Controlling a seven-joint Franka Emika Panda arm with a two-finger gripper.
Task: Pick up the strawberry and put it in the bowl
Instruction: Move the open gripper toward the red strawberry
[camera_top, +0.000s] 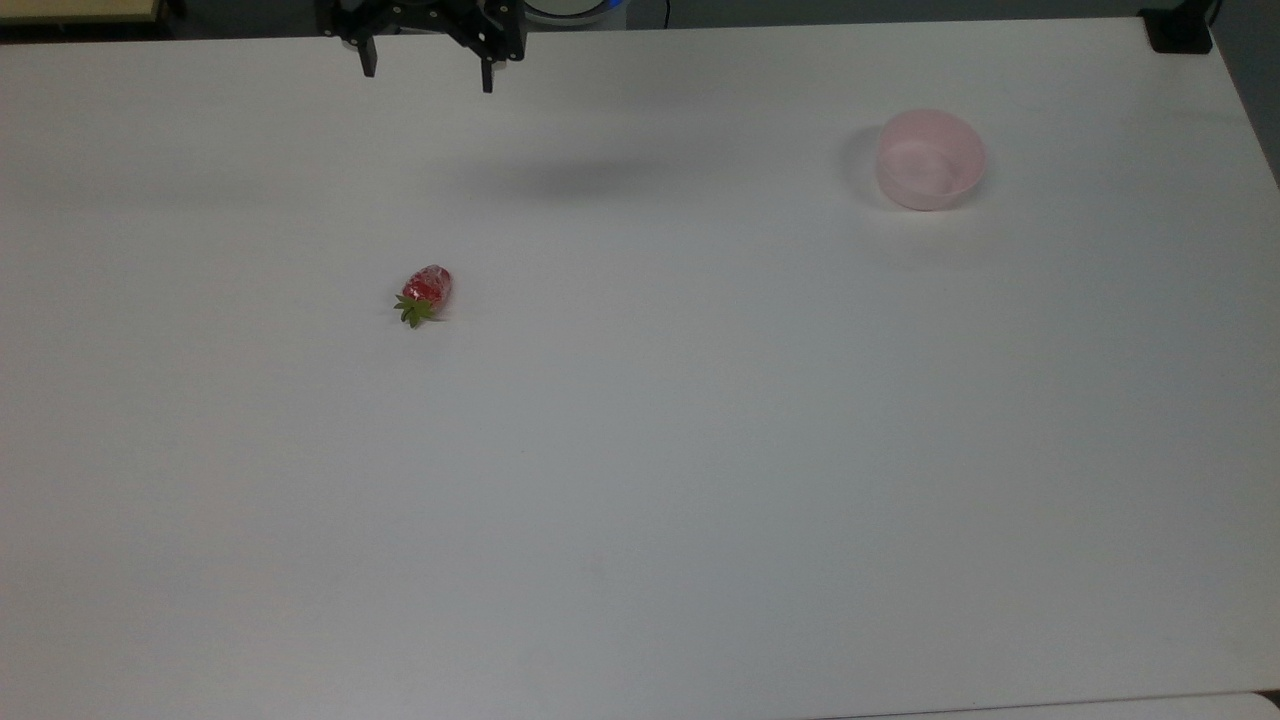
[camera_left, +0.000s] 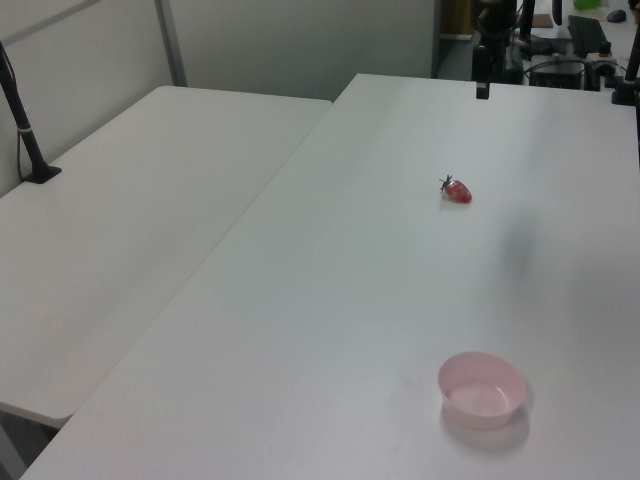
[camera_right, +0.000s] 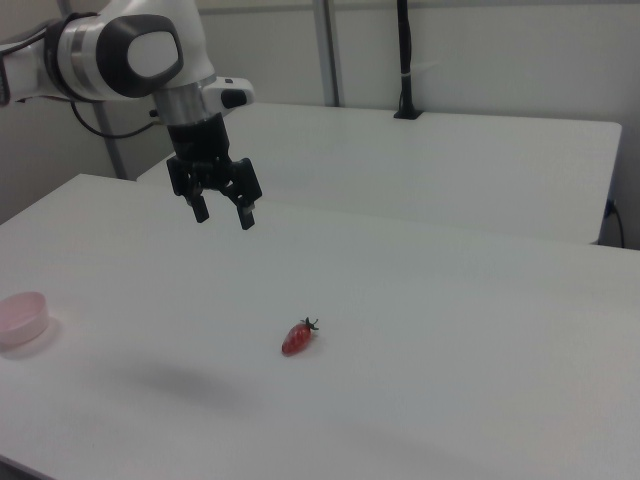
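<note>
The gripper (camera_top: 428, 72) hangs up in the air over the table's (camera_top: 640, 480) far edge in the top view — its fingers wide apart, holding nothing. The strawberry (camera_top: 426, 293) lies on its side out on the table, far from the bowl (camera_top: 930, 160) — which sits empty.

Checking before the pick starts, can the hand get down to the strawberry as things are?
Probably yes. The hand hangs open above the table, and the strawberry lies alone with nothing beside it; the bowl sits far off.
</note>
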